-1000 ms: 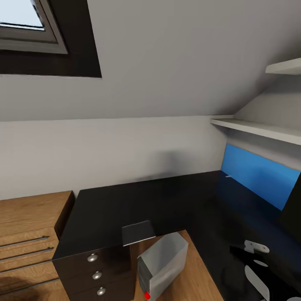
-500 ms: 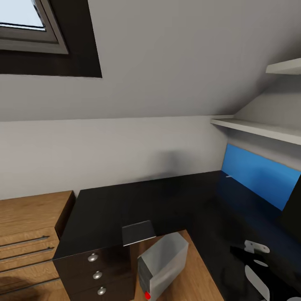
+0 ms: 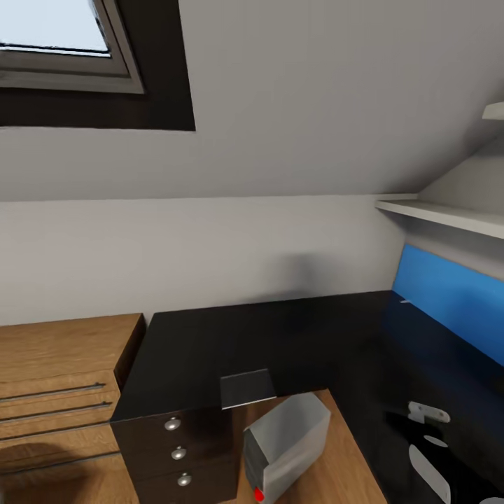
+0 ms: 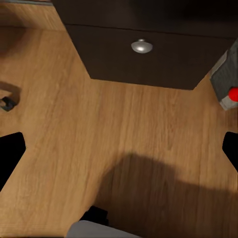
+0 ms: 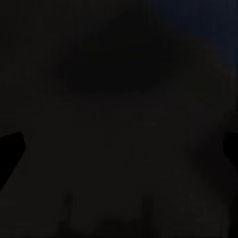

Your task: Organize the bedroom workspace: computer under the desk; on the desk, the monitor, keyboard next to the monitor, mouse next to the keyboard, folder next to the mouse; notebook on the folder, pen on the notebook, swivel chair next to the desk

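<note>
The desk [image 3: 280, 336] is your biggest hazard. Its black top fills the right wrist view so darkly that you have little depth cue there. Bring the right arm [image 3: 428, 458] down by that view alone and I think you strike the top.

The computer [image 3: 287, 448] stands tilted in the knee gap of the desk, just beside the drawers [image 3: 178, 451], with its red-dotted front facing out. It looks unsteady to me. A nudge from your base or the left arm could tip it or push it out from under the desk.

A bright blue panel [image 3: 451, 301] shows at the desk's right wing, upright against the wall. A white sliver at its near corner is too small to name.

The notebook [image 3: 246, 389] sits on the desk's front edge above the knee gap and overhangs slightly. A careless swipe could drop it to the floor.

The left gripper [image 4: 119, 153] hangs over the floor in front of the desk, fingers spread wide and holding nothing. The right gripper [image 5: 119, 148] also looks spread wide, with nothing I can make out between its fingers.

As for containers, the drawers are all pushed in, so their contents are hidden. The wooden cabinet [image 3: 59, 378] left of the desk is closed too.
</note>
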